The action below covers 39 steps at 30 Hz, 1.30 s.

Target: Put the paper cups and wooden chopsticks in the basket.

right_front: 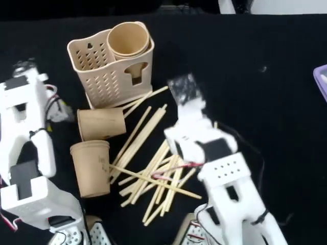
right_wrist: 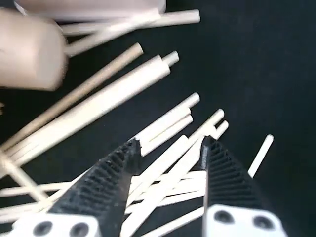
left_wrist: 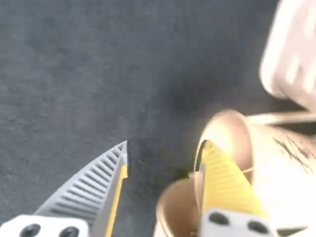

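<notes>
A beige perforated basket [right_front: 110, 76] stands at the back left with paper cups [right_front: 127, 38] nested in one compartment. Two more paper cups lie on their sides in front of it, one [right_front: 100, 124] nearer the basket, the other [right_front: 92, 168] closer to me. Wooden chopsticks [right_front: 153, 171] lie scattered to their right. My left gripper [left_wrist: 164, 147] is open, one finger [left_wrist: 222, 182] at the mouth of the lying cup nearer the basket; from above it [right_front: 60, 113] sits just left of that cup. My right gripper [right_wrist: 170, 144] is open low over chopsticks [right_wrist: 163, 173], with several ends between its fingers.
The black table cloth [right_front: 265, 102] stretches to the right. A purple object [right_front: 322, 81] pokes in at the right edge. The white bodies of both arms [right_front: 30, 168] [right_front: 230, 194] take up the front left and front centre.
</notes>
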Motion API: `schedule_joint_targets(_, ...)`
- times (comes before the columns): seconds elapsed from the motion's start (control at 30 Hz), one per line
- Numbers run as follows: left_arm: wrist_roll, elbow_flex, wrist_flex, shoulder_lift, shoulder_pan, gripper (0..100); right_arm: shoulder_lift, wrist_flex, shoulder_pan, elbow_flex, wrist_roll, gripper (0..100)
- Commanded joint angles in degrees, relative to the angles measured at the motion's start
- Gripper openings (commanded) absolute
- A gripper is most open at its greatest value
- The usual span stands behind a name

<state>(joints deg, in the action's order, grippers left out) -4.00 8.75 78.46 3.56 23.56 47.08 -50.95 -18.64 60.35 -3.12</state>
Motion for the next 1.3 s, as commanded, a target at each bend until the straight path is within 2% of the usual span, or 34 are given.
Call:
schedule_joint_targets(0.0, 0.5, -3.5, 3.7, -3.3, -5.8, 24, 4.9, 5.5, 1.6, 5.1, 1.7, 19.4)
schedule_joint_targets(0.3, 0.5, -12.5, 12.3, -3.4, -17.0, 24, 10.0, 5.9, 1.5, 8.9, 1.8, 19.4)
schedule_joint_targets(0.5, 0.8, -18.8, 16.9, -3.3, -28.0, 24, 12.4, 5.5, 2.2, 9.6, 2.7, 19.7)
schedule_joint_targets(0.7, 0.7, -21.7, 19.8, -3.3, -39.7, 24, 15.0, 5.8, 13.9, 9.5, 7.9, 19.8)
schedule_joint_targets(0.77, 0.5, -22.1, 20.1, -3.3, -42.5, 24, 15.6, 5.5, 15.6, 9.5, 8.5, 19.8)
schedule_joint_targets(0.87, 0.7, -22.1, 19.7, -2.9, -44.8, 24, 15.7, 5.5, 15.6, 9.6, 8.6, 19.8)
schedule_joint_targets(1.03, 0.8, -22.2, 19.7, -3.4, -44.9, 24, 16.0, 5.6, 15.6, 9.6, 8.6, 19.8)
schedule_joint_targets(1.27, 0.8, -29.9, 22.1, -3.4, -45.5, 24, 15.9, 5.6, 15.6, 9.6, 8.6, 19.8)
